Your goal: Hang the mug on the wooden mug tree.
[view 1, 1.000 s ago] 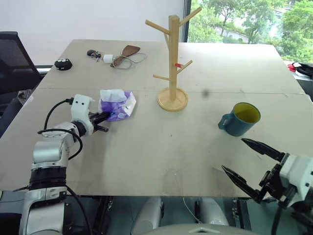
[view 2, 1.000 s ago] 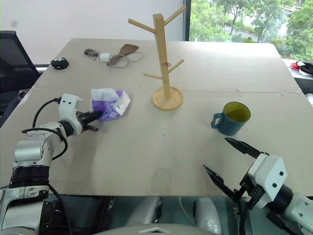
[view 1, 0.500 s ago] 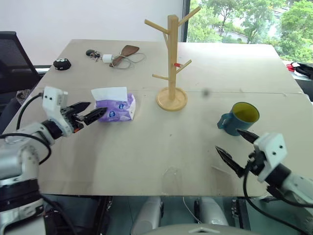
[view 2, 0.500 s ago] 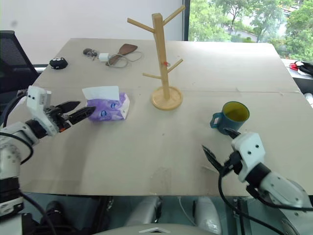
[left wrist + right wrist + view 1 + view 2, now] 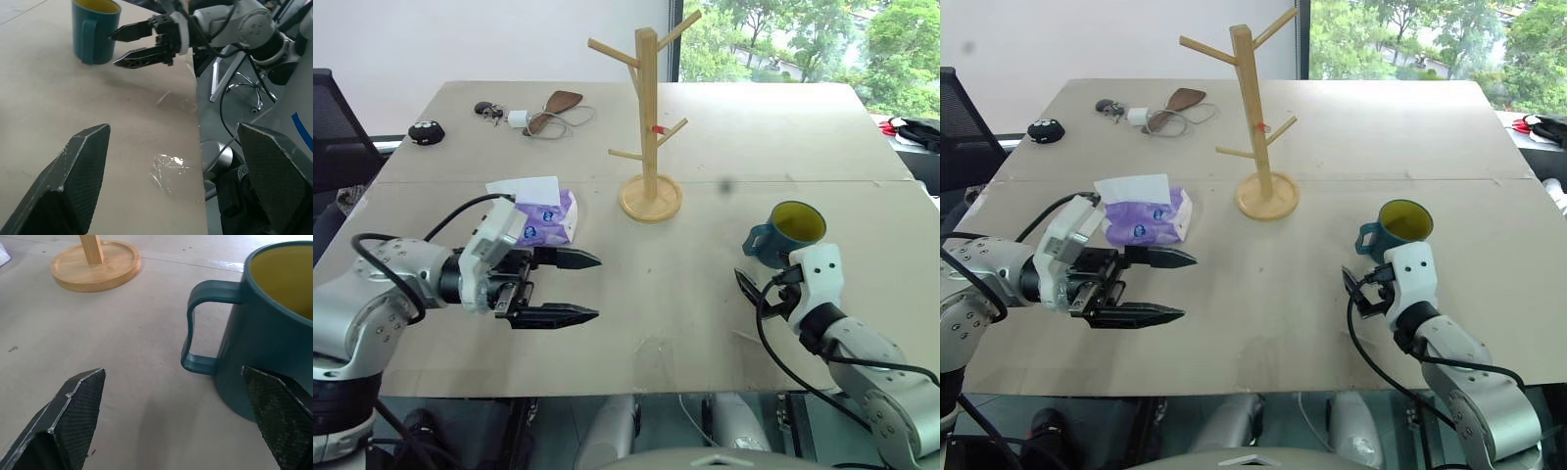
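I had the right gripper (image 5: 1368,286) low at the one mug (image 5: 1394,229), jaws spread wide and empty, lined up on its handle, I judged for a grasp; the mug stood upright on the bench (image 5: 1263,284), well apart from the single wooden mug tree (image 5: 1255,117); the left gripper (image 5: 1161,286) hung wide and empty near one tissue pack (image 5: 1144,214), out of the way.

mug (image 5: 274,328): smooth, glossy teal glaze
wooden mug tree (image 5: 649,117): pale, smooth bare wood
bench (image 5: 646,294): matt beige board
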### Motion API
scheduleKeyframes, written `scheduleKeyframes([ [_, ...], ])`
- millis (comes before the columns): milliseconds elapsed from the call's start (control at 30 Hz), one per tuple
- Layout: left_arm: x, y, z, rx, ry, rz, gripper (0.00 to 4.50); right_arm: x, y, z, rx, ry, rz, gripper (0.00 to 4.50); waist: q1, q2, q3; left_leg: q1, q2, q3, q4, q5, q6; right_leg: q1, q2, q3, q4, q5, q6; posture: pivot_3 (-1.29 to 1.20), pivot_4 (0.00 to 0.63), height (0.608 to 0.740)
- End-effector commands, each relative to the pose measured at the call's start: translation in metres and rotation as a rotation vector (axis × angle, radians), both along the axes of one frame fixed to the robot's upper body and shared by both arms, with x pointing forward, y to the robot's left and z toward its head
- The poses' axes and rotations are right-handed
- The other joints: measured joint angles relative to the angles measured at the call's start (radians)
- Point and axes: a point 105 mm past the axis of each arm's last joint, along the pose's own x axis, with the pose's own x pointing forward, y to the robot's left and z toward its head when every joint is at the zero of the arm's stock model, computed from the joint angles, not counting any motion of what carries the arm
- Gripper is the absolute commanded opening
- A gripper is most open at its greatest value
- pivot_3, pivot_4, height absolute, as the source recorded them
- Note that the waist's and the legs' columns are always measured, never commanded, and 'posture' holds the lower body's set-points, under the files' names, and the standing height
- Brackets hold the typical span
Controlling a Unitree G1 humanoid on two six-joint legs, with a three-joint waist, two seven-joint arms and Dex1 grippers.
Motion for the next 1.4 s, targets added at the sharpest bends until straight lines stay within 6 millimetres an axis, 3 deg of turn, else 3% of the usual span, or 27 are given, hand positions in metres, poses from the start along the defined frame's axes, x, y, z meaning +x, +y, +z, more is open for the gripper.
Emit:
scheduleKeyframes([
  [33,0.002,0.000,0.007,0.013,-0.047,-0.019,4.28,0.004,0.009,0.007,0.017,-0.039,0.020,3.23,-0.004,0.000,0.000,0.000,0.000,0.000,0.000,0.000,0.000,0.000,0.000,0.000,0.000,0.000,0.000,0.00,0.150,0.740],
  [67,0.003,-0.001,0.007,0.012,-0.047,-0.020,4.28,0.006,0.012,0.006,0.018,-0.039,0.022,2.74,-0.004,0.000,0.000,0.000,0.000,0.000,0.000,0.000,0.000,0.000,0.000,0.000,0.000,0.000,0.000,0.00,0.150,0.740],
  [367,0.003,-0.005,0.007,0.001,-0.068,-0.010,4.28,0.026,0.008,0.002,0.014,-0.052,-0.050,2.74,-0.006,0.000,0.000,0.000,0.000,0.000,0.000,0.000,0.000,-0.001,0.000,0.001,0.000,0.000,0.000,0.00,0.150,0.740],
  [767,0.000,-0.007,0.001,-0.006,-0.066,0.018,4.28,0.036,0.008,0.003,0.017,-0.071,-0.055,2.74,-0.006,0.000,0.000,0.000,0.000,0.001,-0.001,0.000,0.000,-0.001,0.000,0.001,0.001,0.000,0.000,0.00,0.150,0.740],
  [833,0.000,-0.006,0.001,-0.007,-0.065,0.021,4.28,0.036,0.008,0.003,0.016,-0.071,-0.056,2.20,-0.006,0.000,0.000,0.000,0.000,0.001,-0.001,0.000,0.000,-0.001,0.000,0.001,0.001,0.000,0.000,0.00,0.150,0.740],
  [1367,-0.001,-0.005,-0.001,-0.009,-0.061,0.037,4.28,0.039,0.012,0.004,0.032,-0.084,-0.059,2.20,-0.007,0.000,0.000,0.000,0.000,0.002,-0.001,0.000,0.000,-0.002,0.001,0.003,0.001,0.000,0.000,0.00,0.150,0.740],
  [1400,-0.001,-0.005,-0.001,-0.009,-0.062,0.038,4.28,0.040,0.012,0.004,0.032,-0.086,-0.061,1.94,-0.007,0.000,0.000,0.000,0.000,0.002,-0.001,0.000,0.000,-0.002,0.001,0.003,0.001,0.000,0.000,0.00,0.150,0.740],
])
